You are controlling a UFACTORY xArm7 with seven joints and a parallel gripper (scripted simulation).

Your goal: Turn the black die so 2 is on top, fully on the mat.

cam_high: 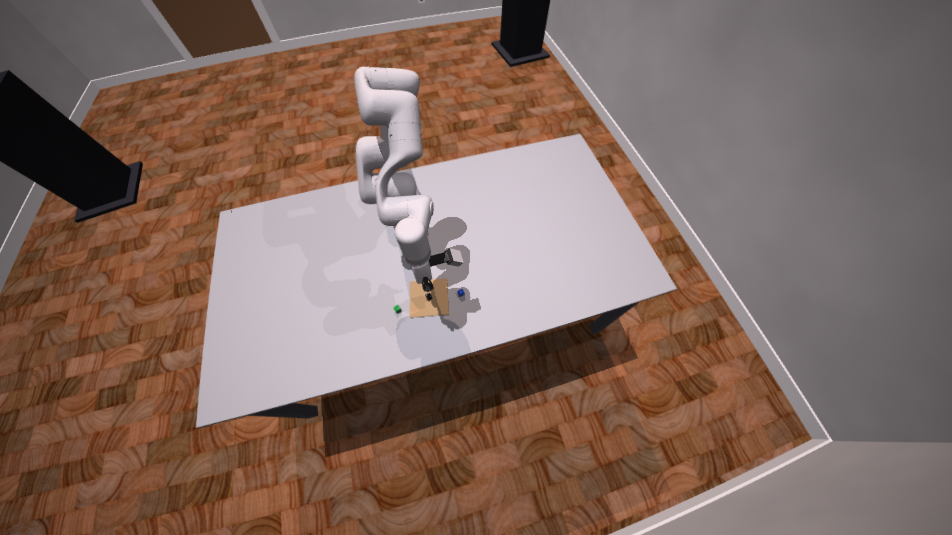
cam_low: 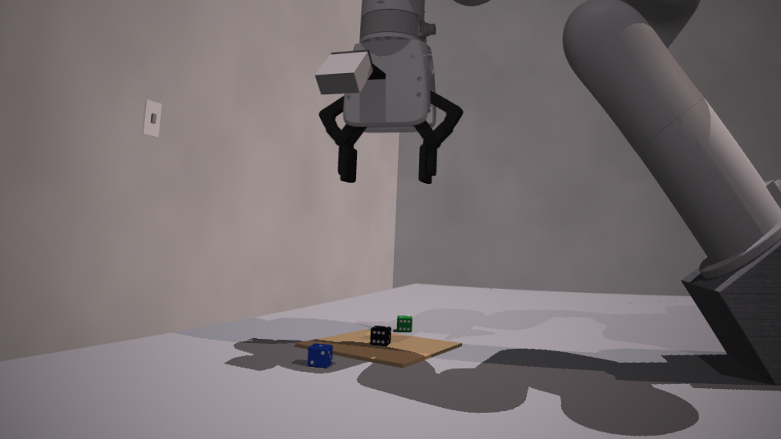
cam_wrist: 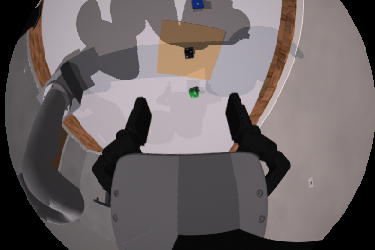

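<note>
The black die (cam_low: 380, 335), a small cube with white pips, is lying flat on the thin tan rectangular mat (cam_low: 426, 348) in the lower centre of the exterior view, its top number too small to read. A green die (cam_low: 404, 322) and a blue die (cam_low: 319, 354) are sitting on the smooth grey table (cam_low: 172, 399) beside the mat. The gripper (cam_low: 387, 171) is hanging high above them in the upper centre, its dark fingers (cam_low: 347, 162) spread fully apart, grasping and touching nothing.
</note>
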